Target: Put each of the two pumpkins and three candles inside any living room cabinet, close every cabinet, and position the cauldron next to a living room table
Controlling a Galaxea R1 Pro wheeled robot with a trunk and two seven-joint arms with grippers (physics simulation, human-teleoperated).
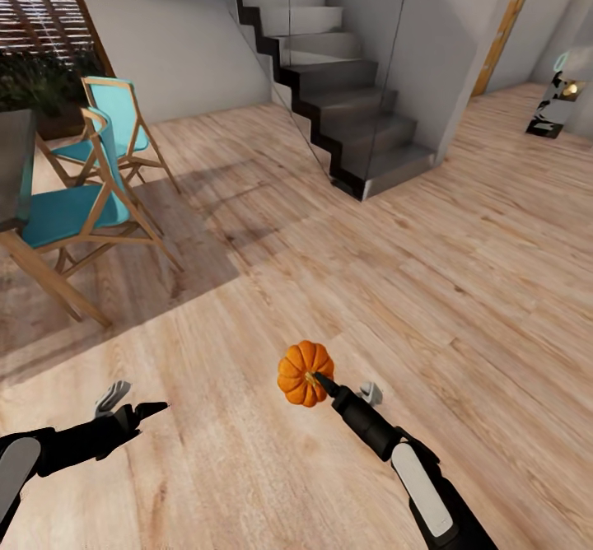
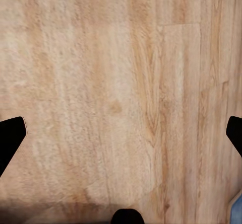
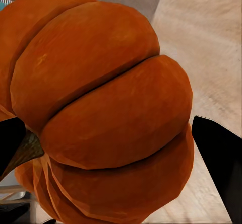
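Held over the wooden floor [image 1: 247, 303], pumpkin [image 1: 305, 373] sits clamped in the right end effector [image 1: 323, 384], stem tilted back toward its fingers; left end effector [image 1: 144, 412] hangs spread, empty

Interior of a home, open-plan ground level. A grey staircase [image 1: 346, 81] with a glass balustrade [image 1: 342, 56] rises from a pale wood plank floor [image 1: 461, 286], the same floor seen in the left wrist view. Left of the stairs stand two wooden folding chairs [image 1: 82, 196] with teal seats, drawn up beside a dark table edge [image 1: 15, 171]. Beyond the chairs, foliage [image 1: 33, 81] shows. Right of the stairs, a wood-trimmed opening [image 1: 504, 27] leads onward.
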